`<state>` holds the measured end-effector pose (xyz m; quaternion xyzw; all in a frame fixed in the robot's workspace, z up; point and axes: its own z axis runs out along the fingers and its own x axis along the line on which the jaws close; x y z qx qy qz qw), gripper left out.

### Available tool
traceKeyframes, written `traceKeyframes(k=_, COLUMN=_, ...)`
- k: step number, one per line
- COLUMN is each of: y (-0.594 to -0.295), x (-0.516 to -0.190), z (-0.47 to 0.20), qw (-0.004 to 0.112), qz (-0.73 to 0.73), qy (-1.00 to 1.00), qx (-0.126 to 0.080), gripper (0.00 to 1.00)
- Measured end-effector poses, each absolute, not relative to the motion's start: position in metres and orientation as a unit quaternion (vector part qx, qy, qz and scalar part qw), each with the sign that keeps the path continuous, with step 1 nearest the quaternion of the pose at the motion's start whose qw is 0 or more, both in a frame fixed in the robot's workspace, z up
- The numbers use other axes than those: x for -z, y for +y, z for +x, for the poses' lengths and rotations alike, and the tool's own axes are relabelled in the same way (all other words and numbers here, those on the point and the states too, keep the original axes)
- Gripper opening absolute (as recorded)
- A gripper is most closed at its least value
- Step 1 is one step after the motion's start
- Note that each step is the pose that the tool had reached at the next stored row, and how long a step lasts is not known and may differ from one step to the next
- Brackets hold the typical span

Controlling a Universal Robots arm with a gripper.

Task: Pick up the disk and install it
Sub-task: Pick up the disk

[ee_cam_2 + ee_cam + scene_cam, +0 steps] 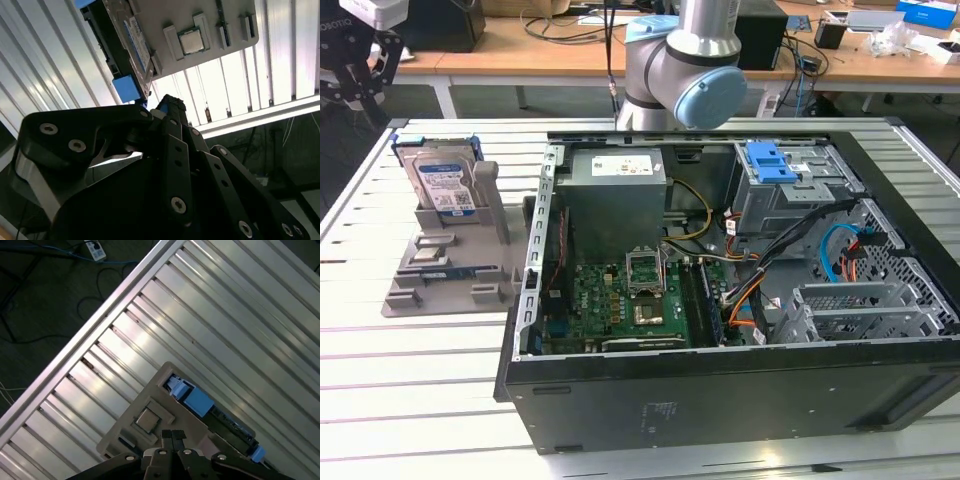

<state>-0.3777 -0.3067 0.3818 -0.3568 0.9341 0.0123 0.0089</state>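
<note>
Exterior view, upper left of the frame: the disk [442,182] stands upright in its grey holder [450,272], outside the computer case [720,385]. Picking and installing both remain, I judge. In the first wrist view the gripper [173,435] has its fingers pressed together, holding nothing.

A bench [420,390] of ribbed silver metal slats is being used to carry everything, its slats being seen running from the exterior view's left to its right. Two things are being borne directly on it: a grey moulded holder [420,290], toward the exterior view's left, and an open black computer case [720,400] just beside it. In the first wrist view the holder [127,427] is being shown lying flat on the slats [240,315].
</note>
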Motion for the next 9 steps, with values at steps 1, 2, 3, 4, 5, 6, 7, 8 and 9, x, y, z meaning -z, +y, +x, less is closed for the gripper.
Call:
traceKeyframes(k=1, y=-0.3067, x=-0.3818, z=-0.3777, qw=0.009, qz=-0.36, qy=0.933, qx=-0.012, gripper=0.11)
traceKeyframes(k=2, y=-0.3068, x=-0.3818, z=-0.3777, qw=0.009, qz=-0.364, qy=0.931, qx=-0.012, gripper=0.11)
traceKeyframes(k=3, y=-0.3067, x=-0.3818, z=-0.3777, qw=0.009, qz=-0.367, qy=0.93, qx=-0.012, gripper=0.11)
traceKeyframes(k=4, y=-0.3067, x=-0.3817, z=-0.3777, qw=0.009, qz=-0.37, qy=0.929, qx=-0.012, gripper=0.11)
traceKeyframes(k=5, y=-0.3067, x=-0.3818, z=-0.3777, qw=0.009, qz=-0.373, qy=0.928, qx=-0.012, gripper=0.11)
traceKeyframes(k=6, y=-0.3067, x=-0.3818, z=-0.3777, qw=0.009, qz=-0.377, qy=0.926, qx=-0.012, gripper=0.11)
traceKeyframes(k=7, y=-0.3068, x=-0.3818, z=-0.3777, qw=0.009, qz=-0.38, qy=0.925, qx=-0.012, gripper=0.11)
traceKeyframes(k=8, y=-0.3067, x=-0.3817, z=-0.3777, qw=0.009, qz=-0.383, qy=0.924, qx=-0.012, gripper=0.11)
traceKeyframes(k=9, y=-0.3068, x=-0.3818, z=-0.3777, qw=0.009, qz=-0.386, qy=0.923, qx=-0.013, gripper=0.11)
